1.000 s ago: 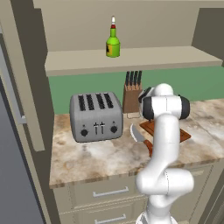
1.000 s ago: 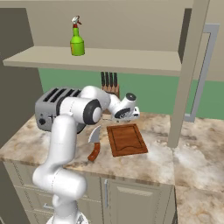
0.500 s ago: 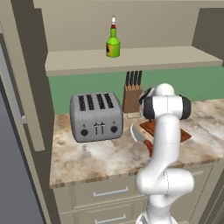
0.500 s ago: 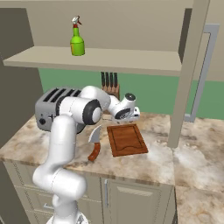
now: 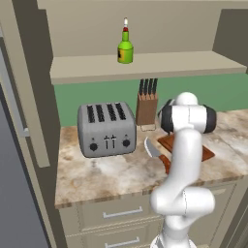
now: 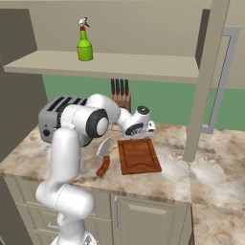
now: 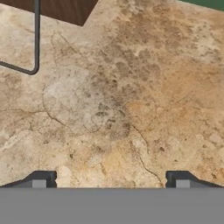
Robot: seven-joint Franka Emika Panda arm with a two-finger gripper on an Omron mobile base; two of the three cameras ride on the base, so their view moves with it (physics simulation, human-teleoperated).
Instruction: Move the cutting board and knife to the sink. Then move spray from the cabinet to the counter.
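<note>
**Ana:** Fingers (image 7: 43,178) stand far apart with bare marbled stone between them, so the end effector (image 6: 147,128) is open and carries nothing. Why does it hang over the back of the cutting board (image 6: 139,156)?

**Ben:** My guess is that it is pushing the board toward the counter's front edge, since a flat board lying on the worktop (image 6: 162,178) gives little to grip.

**Ana:** And the knife (image 6: 104,155)?

**Ben:** It lies just beside the board, on the toaster (image 5: 106,128) side, blade pointing toward the wall and handle toward the front edge. Nothing has gone to the sink yet, by the look of it.

**Ana:** The spray (image 6: 84,40)?

**Ben:** It stands upright on the cabinet (image 6: 143,66) shelf, above the toaster, waiting for the second half of the job.
</note>
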